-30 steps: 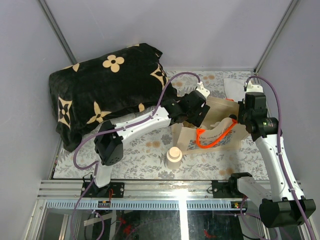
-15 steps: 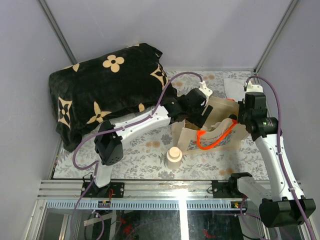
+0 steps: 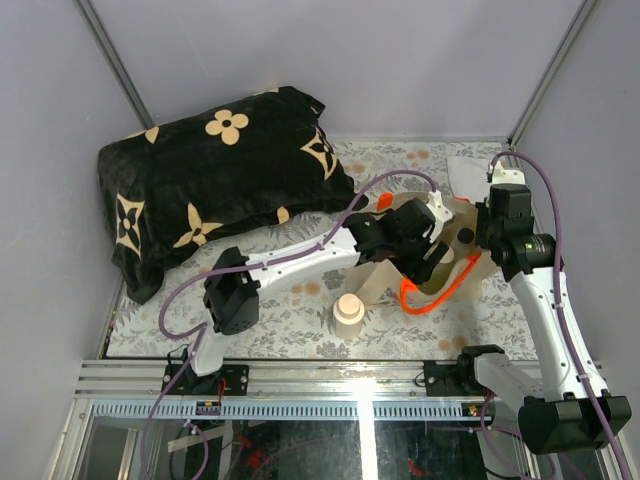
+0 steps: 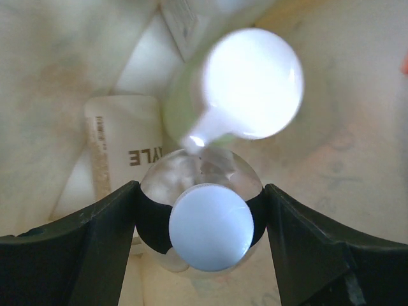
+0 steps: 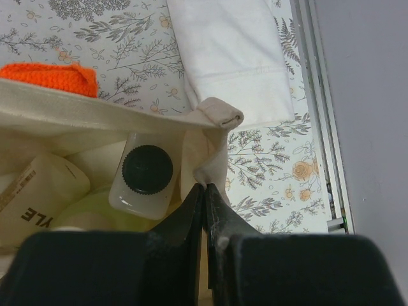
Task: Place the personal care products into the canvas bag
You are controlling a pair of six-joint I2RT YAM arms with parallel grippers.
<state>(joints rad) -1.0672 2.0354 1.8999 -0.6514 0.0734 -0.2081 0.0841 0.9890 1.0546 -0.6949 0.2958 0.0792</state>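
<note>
The canvas bag (image 3: 470,262) stands open at the right, its orange handle (image 3: 432,296) hanging over the near side. My left gripper (image 3: 428,252) reaches down into its mouth, shut on the small clear round bottle (image 4: 210,226) with a pale cap. Below it inside the bag are a pale green bottle (image 4: 252,83) and a cream bottle (image 4: 121,153) lying flat. My right gripper (image 5: 205,189) is shut on the bag's rim (image 5: 217,115). A white rectangular bottle with a dark cap (image 5: 146,169) stands inside near that rim. One cream squat bottle (image 3: 348,310) stands on the table outside the bag.
A black blanket with cream flowers (image 3: 210,180) is heaped at the back left. A folded white cloth (image 5: 229,57) lies on the floral tablecloth just beyond the bag, close to the right rail (image 5: 312,95).
My left arm has swung right and down, carrying the clear round bottle from the bag's left edge into its mouth. The bag's near side has sagged. The right arm has not moved.
</note>
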